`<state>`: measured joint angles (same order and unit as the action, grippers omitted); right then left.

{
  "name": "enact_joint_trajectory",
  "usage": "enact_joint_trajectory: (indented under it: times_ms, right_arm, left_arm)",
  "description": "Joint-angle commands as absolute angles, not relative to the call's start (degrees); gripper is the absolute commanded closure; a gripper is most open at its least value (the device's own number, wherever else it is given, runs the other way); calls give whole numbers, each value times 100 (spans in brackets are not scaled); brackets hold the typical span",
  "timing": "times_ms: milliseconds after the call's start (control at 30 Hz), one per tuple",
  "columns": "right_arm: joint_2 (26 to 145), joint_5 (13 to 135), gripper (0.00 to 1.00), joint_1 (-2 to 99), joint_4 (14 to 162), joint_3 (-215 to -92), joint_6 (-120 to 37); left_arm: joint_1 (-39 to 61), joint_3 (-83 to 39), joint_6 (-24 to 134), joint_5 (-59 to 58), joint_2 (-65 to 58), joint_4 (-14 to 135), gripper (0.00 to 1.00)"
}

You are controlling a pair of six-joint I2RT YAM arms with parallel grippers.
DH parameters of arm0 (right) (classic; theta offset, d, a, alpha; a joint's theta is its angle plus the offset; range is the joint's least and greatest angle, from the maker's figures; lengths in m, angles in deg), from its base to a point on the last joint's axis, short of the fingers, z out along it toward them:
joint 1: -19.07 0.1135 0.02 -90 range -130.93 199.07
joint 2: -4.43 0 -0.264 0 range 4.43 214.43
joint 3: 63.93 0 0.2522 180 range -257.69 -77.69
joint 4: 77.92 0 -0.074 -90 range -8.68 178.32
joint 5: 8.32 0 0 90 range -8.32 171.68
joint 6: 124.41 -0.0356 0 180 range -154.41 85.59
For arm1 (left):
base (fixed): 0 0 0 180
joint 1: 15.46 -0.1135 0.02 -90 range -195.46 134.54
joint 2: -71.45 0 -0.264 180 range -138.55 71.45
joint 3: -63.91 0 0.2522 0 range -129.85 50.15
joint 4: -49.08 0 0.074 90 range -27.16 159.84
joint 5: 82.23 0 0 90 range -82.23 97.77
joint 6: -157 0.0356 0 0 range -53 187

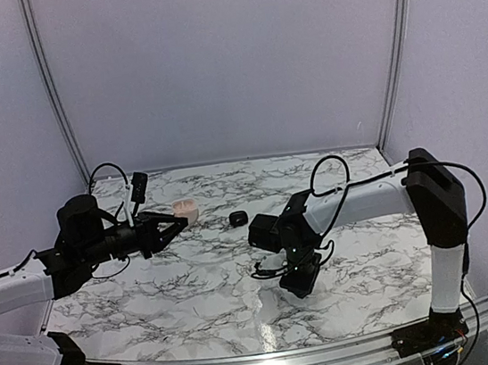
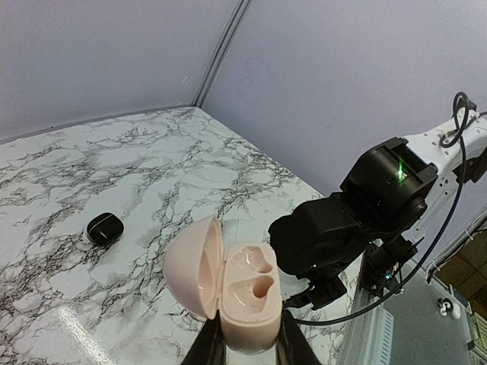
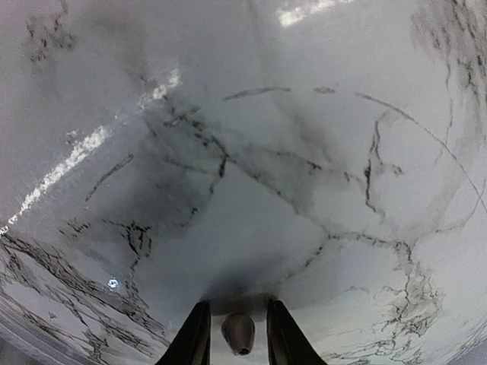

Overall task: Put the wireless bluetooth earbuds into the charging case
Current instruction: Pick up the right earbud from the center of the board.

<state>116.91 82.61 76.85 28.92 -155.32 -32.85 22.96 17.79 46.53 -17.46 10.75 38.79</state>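
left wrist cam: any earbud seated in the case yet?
No, the charging case is hinged open and both of its wells show bare pink, with nothing black in them.

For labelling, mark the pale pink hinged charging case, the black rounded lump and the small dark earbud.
pale pink hinged charging case [image 2: 251,319]: left wrist view, base.
black rounded lump [image 2: 104,228]: left wrist view, top.
small dark earbud [image 3: 238,332]: right wrist view, middle.

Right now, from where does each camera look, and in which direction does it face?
Top view: above and behind, looking down at the table; both arms show.
Left wrist: looking across the table to the right arm; its fingers hold the open pink case.
Right wrist: close above the table, looking down; its fingers flank a small earbud.
Shared: top and left wrist both show pink case and black lump.
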Motion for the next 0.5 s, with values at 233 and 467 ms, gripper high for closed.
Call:
enact_joint_trajectory:
  times_ms: [233, 467]
  right_arm:
    - [11633, 8516, 75, 7758, 2660, -15557, -3323]
    - [11598, 8455, 86, 7758, 2743, -15587, -3286]
  left_arm:
    - [2282, 1803, 4690, -1798, 1142, 3797, 100]
    - [2291, 1834, 4721, -1760, 1150, 3797, 100]
